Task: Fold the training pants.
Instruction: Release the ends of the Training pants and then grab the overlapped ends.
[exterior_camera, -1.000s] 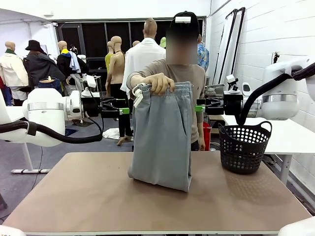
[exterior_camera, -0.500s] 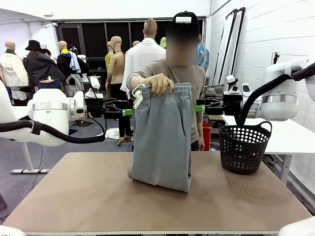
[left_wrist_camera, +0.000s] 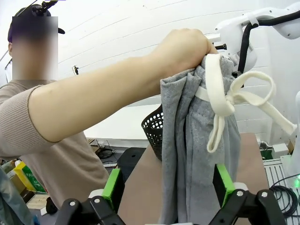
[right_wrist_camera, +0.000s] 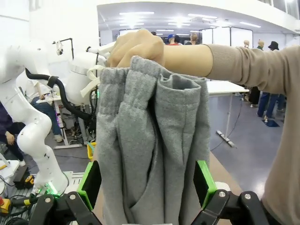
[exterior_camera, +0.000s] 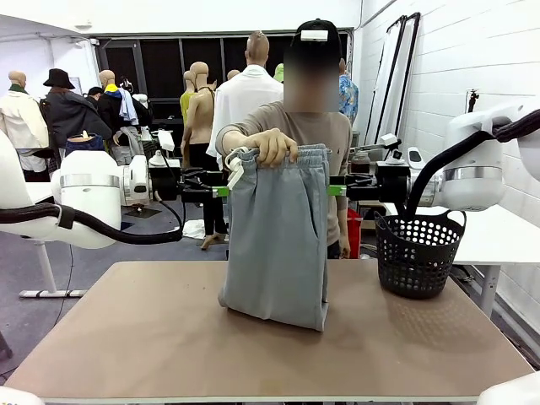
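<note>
A person across the table holds the folded light grey training pants (exterior_camera: 277, 245) up by the waistband with one hand (exterior_camera: 274, 143); the lower fold rests on the table (exterior_camera: 126, 337). My left gripper (exterior_camera: 221, 191) is open at the waistband's left edge, and my right gripper (exterior_camera: 336, 190) is open at its right edge. In the left wrist view the pants (left_wrist_camera: 197, 154) and their white drawstring (left_wrist_camera: 225, 101) hang between my open left gripper's (left_wrist_camera: 168, 185) green pads. In the right wrist view the pants (right_wrist_camera: 150, 140) hang between the open right gripper's (right_wrist_camera: 147, 183) pads, under the hand (right_wrist_camera: 136, 47).
A black perforated basket (exterior_camera: 419, 253) stands on the table's far right corner. A white table (exterior_camera: 498, 232) is behind it on the right. The brown tabletop is bare on both sides of the pants and in front of them.
Both grippers have moved inward toward the waistband edges, the left one rightward and the right one leftward. The person's hand and the pants have stayed still.
</note>
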Tool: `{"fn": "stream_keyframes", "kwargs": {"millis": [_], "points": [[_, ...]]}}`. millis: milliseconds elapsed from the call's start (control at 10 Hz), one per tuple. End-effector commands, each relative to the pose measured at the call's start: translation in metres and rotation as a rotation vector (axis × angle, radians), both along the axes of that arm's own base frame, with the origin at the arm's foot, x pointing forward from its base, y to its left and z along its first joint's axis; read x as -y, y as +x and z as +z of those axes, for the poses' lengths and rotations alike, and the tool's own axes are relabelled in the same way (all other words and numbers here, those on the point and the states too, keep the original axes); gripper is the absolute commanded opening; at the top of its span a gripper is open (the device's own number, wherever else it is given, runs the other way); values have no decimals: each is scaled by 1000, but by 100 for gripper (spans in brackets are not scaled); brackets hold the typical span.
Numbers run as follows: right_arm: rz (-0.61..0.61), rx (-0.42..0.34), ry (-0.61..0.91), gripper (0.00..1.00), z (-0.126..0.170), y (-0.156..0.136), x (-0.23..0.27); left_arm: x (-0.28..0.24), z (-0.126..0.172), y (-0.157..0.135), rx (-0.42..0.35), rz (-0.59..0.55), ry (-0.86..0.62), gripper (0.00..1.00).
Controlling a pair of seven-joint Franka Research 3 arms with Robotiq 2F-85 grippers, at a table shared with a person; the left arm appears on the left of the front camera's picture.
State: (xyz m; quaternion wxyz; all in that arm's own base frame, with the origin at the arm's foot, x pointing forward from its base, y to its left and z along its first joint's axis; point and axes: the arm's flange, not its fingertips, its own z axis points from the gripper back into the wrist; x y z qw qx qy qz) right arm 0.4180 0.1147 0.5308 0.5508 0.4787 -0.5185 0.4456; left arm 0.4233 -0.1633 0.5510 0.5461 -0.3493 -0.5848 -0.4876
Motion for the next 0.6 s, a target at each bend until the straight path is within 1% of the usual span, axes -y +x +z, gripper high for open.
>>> {"fn": "stream_keyframes", "kwargs": {"millis": [0,300,400,500], "points": [[26,-30,45,100,-3,-5,-3,3,3,4,-22,-18,13,100],[40,-30,40,100,-4,-12,-5,7,2,5,-30,-24,15,100],[25,-23,36,100,-2,-14,-5,9,2,6,-31,-30,15,100],[8,3,32,100,-1,-18,-10,11,2,7,-30,-32,15,100]]}}
